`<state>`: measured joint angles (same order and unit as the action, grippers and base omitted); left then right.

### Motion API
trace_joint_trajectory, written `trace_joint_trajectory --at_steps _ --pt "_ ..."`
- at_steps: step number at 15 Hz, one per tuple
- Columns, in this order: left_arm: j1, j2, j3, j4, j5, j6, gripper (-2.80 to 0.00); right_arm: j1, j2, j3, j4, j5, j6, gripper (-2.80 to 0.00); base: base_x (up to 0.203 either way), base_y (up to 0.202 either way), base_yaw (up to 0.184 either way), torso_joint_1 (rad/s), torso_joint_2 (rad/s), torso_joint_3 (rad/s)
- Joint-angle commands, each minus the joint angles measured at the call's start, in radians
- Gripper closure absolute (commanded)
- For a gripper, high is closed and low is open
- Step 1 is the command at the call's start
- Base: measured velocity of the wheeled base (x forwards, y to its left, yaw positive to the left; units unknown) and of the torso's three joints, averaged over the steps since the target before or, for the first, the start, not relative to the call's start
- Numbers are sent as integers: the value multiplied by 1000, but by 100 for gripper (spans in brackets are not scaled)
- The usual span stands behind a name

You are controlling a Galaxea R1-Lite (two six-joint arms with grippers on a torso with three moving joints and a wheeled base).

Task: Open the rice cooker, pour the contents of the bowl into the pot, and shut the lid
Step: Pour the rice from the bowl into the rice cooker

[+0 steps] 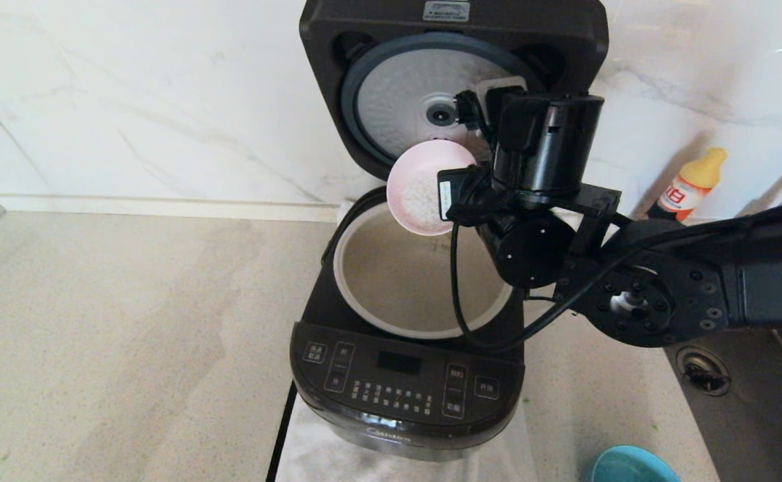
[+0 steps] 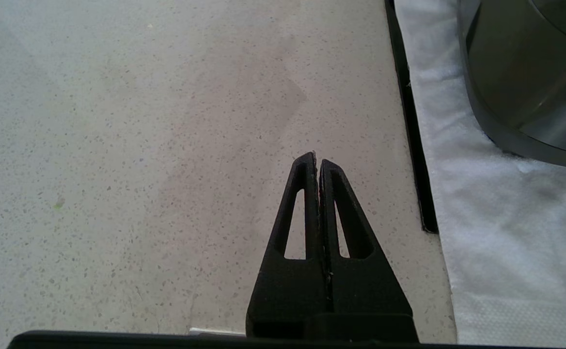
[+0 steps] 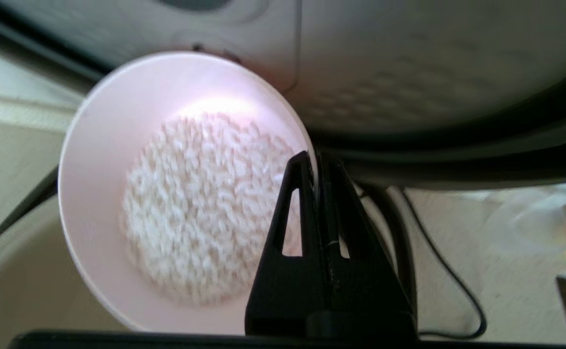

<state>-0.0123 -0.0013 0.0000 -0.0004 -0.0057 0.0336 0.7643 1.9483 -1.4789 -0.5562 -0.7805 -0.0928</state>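
1. One rice cooker (image 1: 404,375), with one pot (image 1: 391,281) and one lid (image 1: 451,73).
2. One pink bowl (image 1: 424,184) of rice (image 3: 200,203).
3. One blue bowl (image 1: 632,465).
4. One bottle (image 1: 692,184).
5. One white cloth (image 2: 506,218).
6. Two grippers: right (image 3: 316,162), left (image 2: 316,160).

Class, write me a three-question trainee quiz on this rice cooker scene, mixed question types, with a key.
1. True or false: the lid is shut.
2. What does the right gripper pinch? A) bowl rim B) cord C) bottle
3. Fill in: the bowl tilts over the ___, rice inside.

The left gripper idles, shut, over the counter.

Key: 1 false; 2 A; 3 pot.
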Motion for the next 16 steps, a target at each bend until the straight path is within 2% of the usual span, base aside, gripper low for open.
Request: trace_joint_trajectory --at_steps 1,5,6,8,12,16 --pt "0 1 2 0 0 0 0 0 7 1 -29 -12 -15 0 0 0 0 0 0 0" --pt "0 1 2 0 0 0 0 1 20 -6 -38 -17 -31 0 0 0 0 0 0 0" --pt "0 1 2 0 0 0 0 1 27 -2 -75 -19 -47 0 0 0 0 0 0 0" --pt "0 1 2 0 0 0 0 3 38 21 -191 -23 -134 0 0 0 0 0 0 0" --pt "0 1 2 0 0 0 0 23 69 107 -478 -24 -383 0 0 0 0 0 0 0" --pt "0 1 2 0 0 0 0 50 68 150 -517 -32 -459 0 0 0 0 0 0 0"
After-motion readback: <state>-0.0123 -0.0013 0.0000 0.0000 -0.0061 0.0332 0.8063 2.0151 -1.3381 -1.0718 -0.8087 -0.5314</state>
